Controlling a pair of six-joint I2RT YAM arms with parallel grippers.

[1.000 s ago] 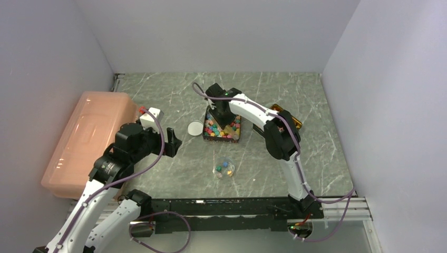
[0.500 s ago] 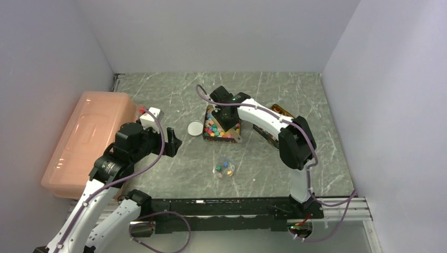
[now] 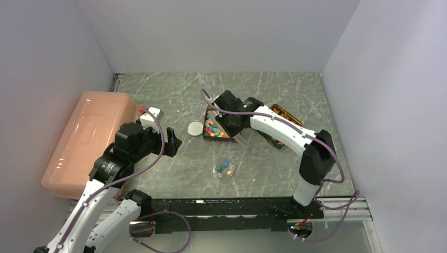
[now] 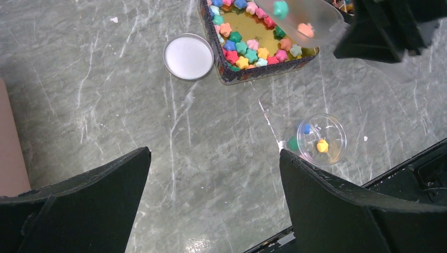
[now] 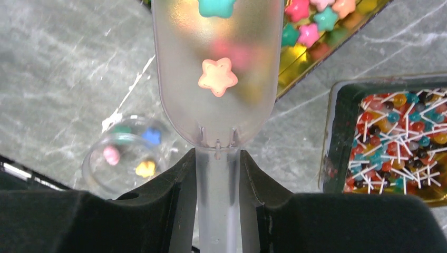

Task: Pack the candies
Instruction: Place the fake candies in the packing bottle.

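Observation:
Star-shaped candies (image 3: pixel 213 128) in many colours fill an open gold tin (image 4: pixel 226 76). My right gripper (image 5: pixel 217 158) is shut on the handle of a clear plastic scoop (image 5: pixel 213 110). The scoop holds a peach star (image 5: pixel 216 76) and a teal star (image 5: pixel 216 6), and hangs over the tin's near right corner (image 3: pixel 243 137). A small clear jar (image 3: pixel 224 168) on the table nearer the arms holds a few candies (image 5: pixel 145 168). My left gripper (image 4: pixel 214 153) hovers open and empty above bare table, left of the jar (image 4: pixel 321 139).
The jar's white lid (image 3: pixel 195 128) lies left of the tin. A second tin (image 5: pixel 392 137) of tiny sweets on sticks stands to the right. A large pink lidded box (image 3: pixel 87 139) sits at the left.
My right arm has drawn the scoop out of the tin and swung it toward the near right, carrying two stars. The left arm has not moved.

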